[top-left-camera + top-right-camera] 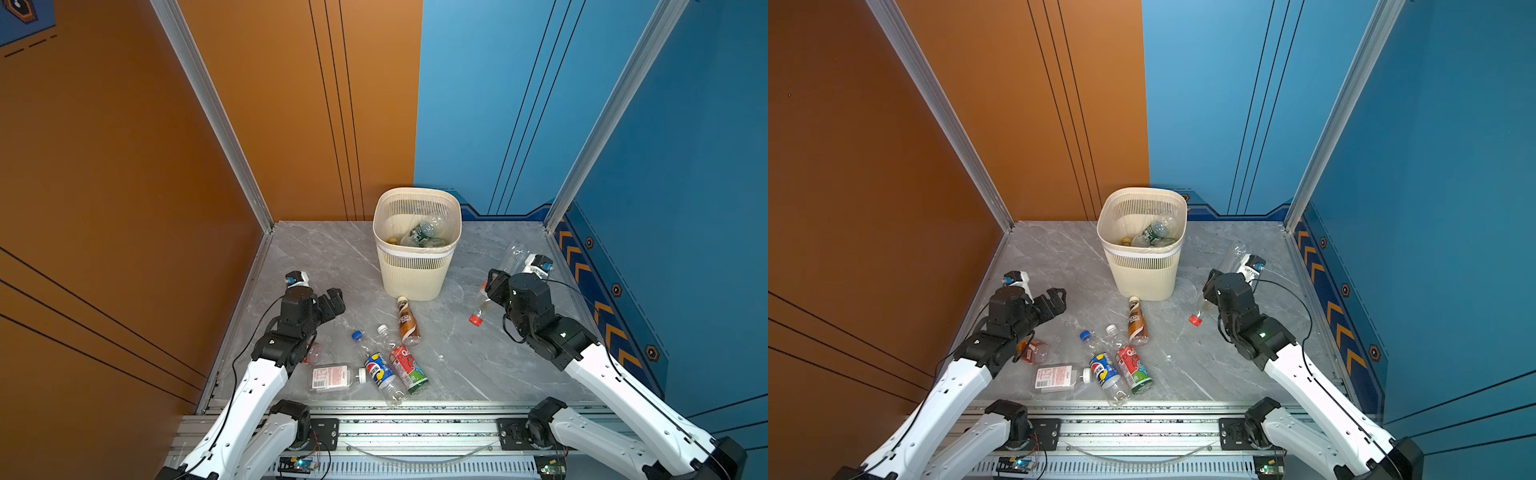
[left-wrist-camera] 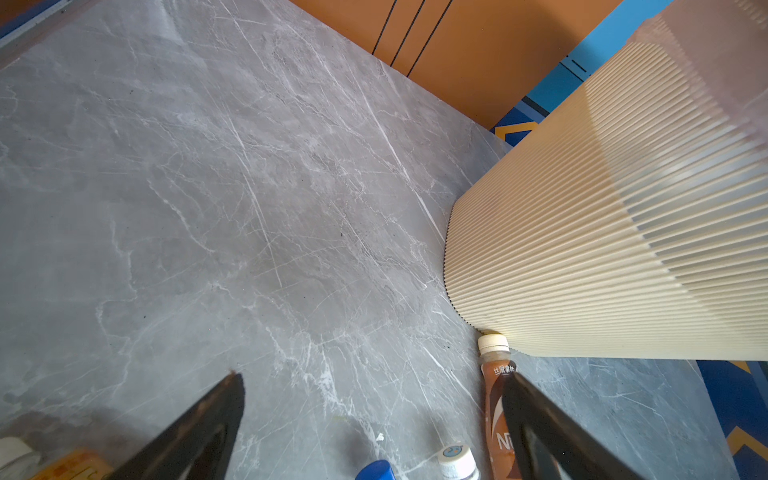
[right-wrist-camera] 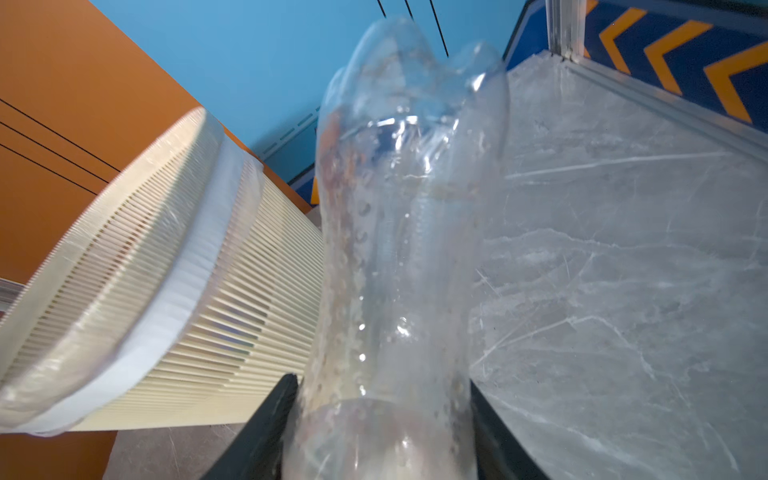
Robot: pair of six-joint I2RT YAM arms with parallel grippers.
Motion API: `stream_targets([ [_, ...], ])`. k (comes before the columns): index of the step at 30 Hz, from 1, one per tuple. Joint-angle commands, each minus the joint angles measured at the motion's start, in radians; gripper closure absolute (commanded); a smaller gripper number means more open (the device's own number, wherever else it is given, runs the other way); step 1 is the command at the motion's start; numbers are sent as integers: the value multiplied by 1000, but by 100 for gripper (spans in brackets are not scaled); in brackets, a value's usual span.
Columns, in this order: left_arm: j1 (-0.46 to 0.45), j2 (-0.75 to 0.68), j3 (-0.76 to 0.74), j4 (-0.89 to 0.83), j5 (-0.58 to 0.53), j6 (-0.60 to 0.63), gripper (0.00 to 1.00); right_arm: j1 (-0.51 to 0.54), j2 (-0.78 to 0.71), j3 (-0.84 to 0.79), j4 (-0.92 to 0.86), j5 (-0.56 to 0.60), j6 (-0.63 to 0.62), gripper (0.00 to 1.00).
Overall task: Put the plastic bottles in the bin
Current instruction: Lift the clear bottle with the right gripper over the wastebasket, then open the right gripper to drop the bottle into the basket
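where bin [image 1: 411,274] stands, grey marble tabletop [image 1: 457,365], orange wall [image 1: 124,166]

One bin [image 1: 417,272]. Six bottles outside the bin. Five lying in front of it: brown bottle [image 1: 408,324], Pepsi bottle [image 1: 380,371], Qoo bottle [image 1: 409,370], flat bottle [image 1: 332,377], orange-labelled bottle [image 1: 1034,351]. One clear bottle [image 3: 399,249] held to the right of it. Inside the bin at least two more, green-labelled bottle [image 1: 424,232] and yellow-capped bottle [image 1: 392,240]; rest too jumbled to count. Two grippers: left gripper [image 2: 372,378], right gripper [image 3: 380,388].
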Motion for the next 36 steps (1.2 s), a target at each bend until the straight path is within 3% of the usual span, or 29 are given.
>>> stream_targets([
  [1, 10, 6, -11, 10, 17, -10, 2, -1, 36, 93, 88, -2, -69, 43],
  [10, 21, -31, -13, -22, 21, -6, 2, 50, 296, 386, 310, -57, -136, 43],
  [14, 27, -33, -20, -24, 16, 1, 3, 103, 444, 508, 407, -24, -170, 43],
  [23, 37, -45, -20, -51, 39, -7, 2, 122, 748, 789, 449, -8, -136, 44],
  [36, 59, -57, -24, -64, 52, -4, 2, 133, 896, 872, 467, 42, -108, 43],
])
